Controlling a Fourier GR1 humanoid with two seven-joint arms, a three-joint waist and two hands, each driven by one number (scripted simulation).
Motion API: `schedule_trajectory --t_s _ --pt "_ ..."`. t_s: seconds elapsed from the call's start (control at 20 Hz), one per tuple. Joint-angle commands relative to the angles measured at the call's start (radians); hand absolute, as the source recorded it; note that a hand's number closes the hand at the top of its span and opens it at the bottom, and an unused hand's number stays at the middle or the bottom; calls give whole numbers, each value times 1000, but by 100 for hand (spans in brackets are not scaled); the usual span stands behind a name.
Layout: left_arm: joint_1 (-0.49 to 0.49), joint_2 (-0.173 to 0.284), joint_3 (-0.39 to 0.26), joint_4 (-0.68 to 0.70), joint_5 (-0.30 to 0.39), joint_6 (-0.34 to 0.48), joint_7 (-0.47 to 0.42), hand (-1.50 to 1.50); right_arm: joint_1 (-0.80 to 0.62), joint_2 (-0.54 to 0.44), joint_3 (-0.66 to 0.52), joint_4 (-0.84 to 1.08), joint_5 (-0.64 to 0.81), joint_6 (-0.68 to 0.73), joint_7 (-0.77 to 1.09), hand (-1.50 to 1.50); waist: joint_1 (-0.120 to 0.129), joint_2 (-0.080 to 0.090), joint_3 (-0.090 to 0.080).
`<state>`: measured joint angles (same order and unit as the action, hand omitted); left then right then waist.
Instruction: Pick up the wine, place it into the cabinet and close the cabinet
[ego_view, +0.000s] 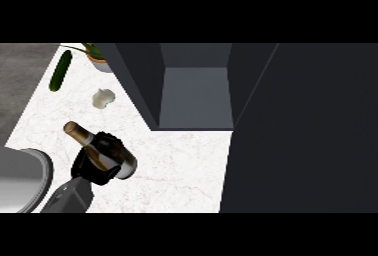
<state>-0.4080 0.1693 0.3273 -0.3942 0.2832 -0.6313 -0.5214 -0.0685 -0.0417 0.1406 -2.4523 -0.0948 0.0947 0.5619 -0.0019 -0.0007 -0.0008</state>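
Nearest thing: a grey forearm rising from the lower edge at about 7 o'clock, ending in the left hand (94, 167).
Hand state: the left hand is curled round the body of the wine (105, 151), dark fingers wrapped about its lower half.
Other hand: the right hand does not show anywhere.
Wine position: over the pale marble counter (184, 160), left of centre; whether it is lifted clear or touching the surface cannot be told from this steep angle.
Long axis: the bottle is tilted, its foil-capped neck pointing toward 10 o'clock and its base toward 4 o'clock.
Key relation: the cabinet (196, 95) stands open at about 1 o'clock from the hand, its grey inner floor visible between dark side walls; the neck points away from that opening, so I judge the bottle needs carrying up and right, probably with some turning.
Door: a large dark panel fills the right side, from 1 to 5 o'clock, seemingly the cabinet door (303, 130) swung open.
Bystanders: a cucumber (60, 71) at 11 o'clock, a small pale garlic bulb (104, 97) just below it, a potted plant (97, 56) at the top edge.
Stage: wine grasped, placing not yet done.
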Motion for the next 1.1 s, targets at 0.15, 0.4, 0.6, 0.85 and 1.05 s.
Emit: schedule_trajectory --t_s 0.15,0.4,0.6,0.85,1.05 --pt "112 -69 43 -119 7 219 -250 150 21 -17 -44 -85 -63 -1 42 -150 3 -3 1" --pt "156 -133 -10 -306 59 237 -120 150 1 -21 -73 -38 -86 15 26 -150 5 -2 1" --pt "258 -153 -72 -487 54 254 -61 150 -15 -14 -41 -81 -48 -6 89 -150 7 -3 1" --pt "262 -168 -298 -588 115 379 -52 150 9 23 38 -98 11 -17 92 -150 2 -5 1" --pt "340 -169 -477 -772 220 513 38 150 -93 -30 -126 -30 -127 -2 114 -150 5 -3 1"
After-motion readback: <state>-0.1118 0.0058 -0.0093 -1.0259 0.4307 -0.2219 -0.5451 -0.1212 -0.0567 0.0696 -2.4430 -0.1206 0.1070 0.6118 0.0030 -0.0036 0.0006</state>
